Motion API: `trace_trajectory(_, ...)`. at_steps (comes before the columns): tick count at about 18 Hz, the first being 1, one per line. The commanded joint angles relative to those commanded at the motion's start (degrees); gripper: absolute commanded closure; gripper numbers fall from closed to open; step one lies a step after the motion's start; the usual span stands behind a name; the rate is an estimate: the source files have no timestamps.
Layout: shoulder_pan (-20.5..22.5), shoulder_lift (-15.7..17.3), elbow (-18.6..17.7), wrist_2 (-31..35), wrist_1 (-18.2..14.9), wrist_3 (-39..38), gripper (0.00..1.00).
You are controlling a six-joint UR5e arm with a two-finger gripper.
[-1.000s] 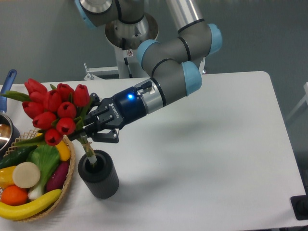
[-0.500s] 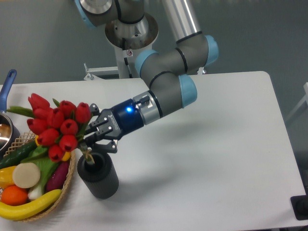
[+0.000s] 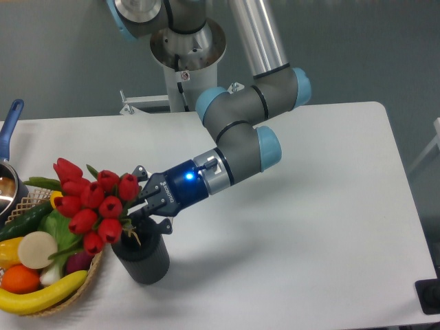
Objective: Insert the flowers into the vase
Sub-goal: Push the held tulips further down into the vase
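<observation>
The flowers, a bunch of red tulip buds with green leaves, lean to the left above the vase. Their short stems reach down into the vase's round mouth. The vase is small, dark grey and ribbed, and stands upright near the table's front left. My gripper sits just above the vase's rim, shut on the stems right below the buds. The stem ends are hidden inside the vase.
A wicker basket of fruit and vegetables stands right beside the vase on its left, under the tulip heads. A metal pot with a blue handle is at the left edge. The arm's base rises at the back.
My gripper has moved down and slightly right with the flowers. The stems have sunk deeper into the vase, and the buds now hang lower over the basket.
</observation>
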Motion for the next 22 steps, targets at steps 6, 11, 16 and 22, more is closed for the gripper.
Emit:
trace_trajectory(6, 0.35, -2.02, 0.0, 0.09, 0.09, 2.46, 0.77)
trace_trajectory(11, 0.53, -2.38, -1.05, 0.17, 0.09, 3.34, 0.75)
trace_trajectory(16, 0.79, -2.38, -1.49, 1.32, 0.09, 3.43, 0.72)
trace_trajectory(22, 1.41, -2.2, -1.49, 1.32, 0.09, 4.13, 0.38)
